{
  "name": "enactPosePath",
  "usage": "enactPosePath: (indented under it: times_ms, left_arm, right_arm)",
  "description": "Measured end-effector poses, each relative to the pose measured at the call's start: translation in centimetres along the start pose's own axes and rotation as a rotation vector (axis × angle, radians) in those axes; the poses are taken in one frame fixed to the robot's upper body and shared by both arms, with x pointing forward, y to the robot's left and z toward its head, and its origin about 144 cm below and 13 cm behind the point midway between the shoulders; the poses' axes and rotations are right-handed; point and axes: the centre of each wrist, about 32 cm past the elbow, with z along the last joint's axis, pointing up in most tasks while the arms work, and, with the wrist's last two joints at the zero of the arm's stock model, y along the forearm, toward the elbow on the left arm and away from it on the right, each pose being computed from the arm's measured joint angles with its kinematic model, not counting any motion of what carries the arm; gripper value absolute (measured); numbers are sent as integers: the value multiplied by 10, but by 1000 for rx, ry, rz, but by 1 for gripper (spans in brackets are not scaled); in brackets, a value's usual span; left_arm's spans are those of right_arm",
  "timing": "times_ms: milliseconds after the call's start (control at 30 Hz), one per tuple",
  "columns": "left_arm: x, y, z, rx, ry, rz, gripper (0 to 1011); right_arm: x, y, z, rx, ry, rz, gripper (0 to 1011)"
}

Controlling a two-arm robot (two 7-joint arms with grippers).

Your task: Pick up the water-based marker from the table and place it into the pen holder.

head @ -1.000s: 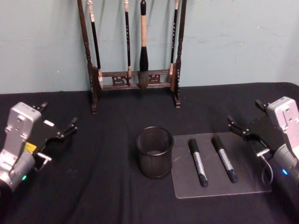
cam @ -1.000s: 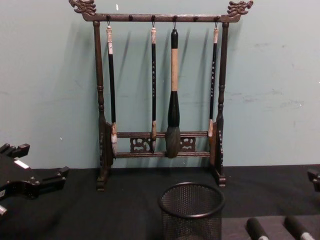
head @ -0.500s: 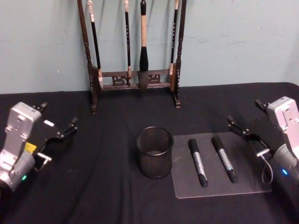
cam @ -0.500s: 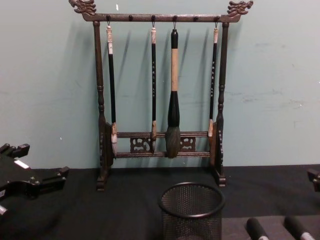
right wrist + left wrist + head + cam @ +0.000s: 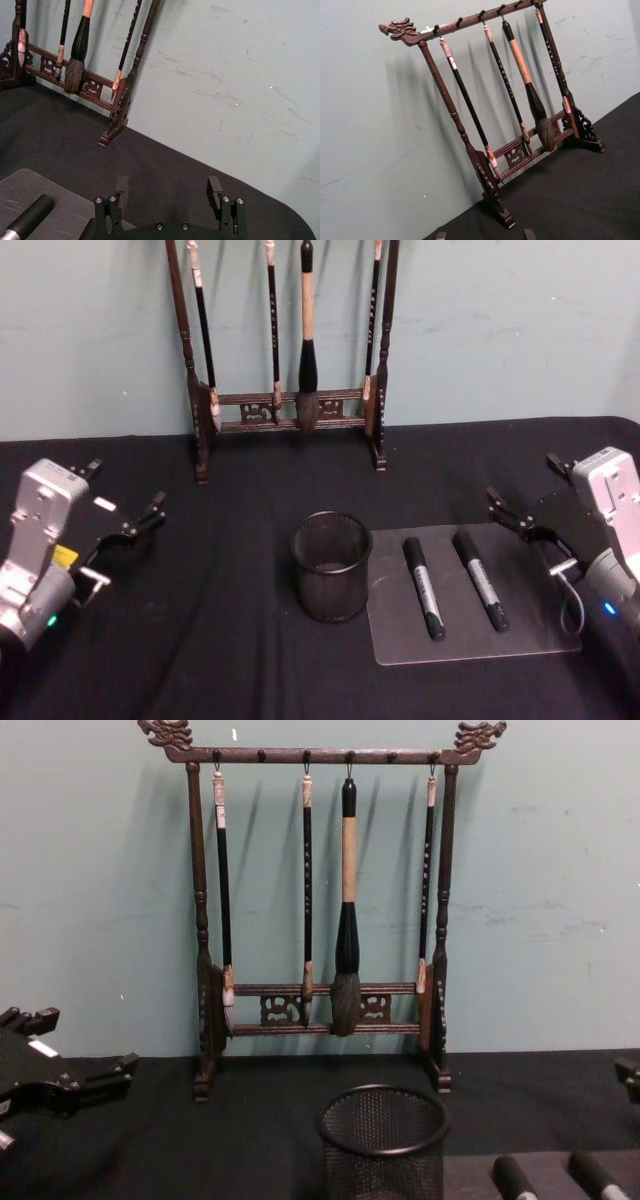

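Far left, the left gripper (image 5: 125, 490) hangs idle over the table (image 5: 200, 650), claw spread and holding nothing. Near the middle stands the pen holder (image 5: 331, 592), with nothing visible inside it, its foot just beside the left edge of a grey mat (image 5: 470, 638). On that mat lie 2 dark markers, roughly parallel and slightly apart: the left marker (image 5: 423, 587) and the right marker (image 5: 481, 580). At the right, the right gripper (image 5: 525, 485) hovers beyond the mat's far right corner, claw wide open and holding nothing.

I'd judge the reach hasn't begun. The right marker lies closer to that arm, so it looks the natural pick. Done well, the claw comes down over the middle of the barrel, fingers straddling it crosswise and low enough to catch a round body without nudging its neighbour or dragging the mat.

For room, the path across to the holder is short and passes over the other marker, so height matters. The brush rack (image 5: 290, 350) stands well behind, out of the way, and open cloth lies left of the holder.
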Motion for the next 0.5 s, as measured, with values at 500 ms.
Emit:
enactPosePath:
  times_ms: [500]
  left_arm:
    - [0, 0, 0, 0, 0, 0, 1001]
  right_arm:
    - [-5, 5, 13, -27, 51, -9, 1002]
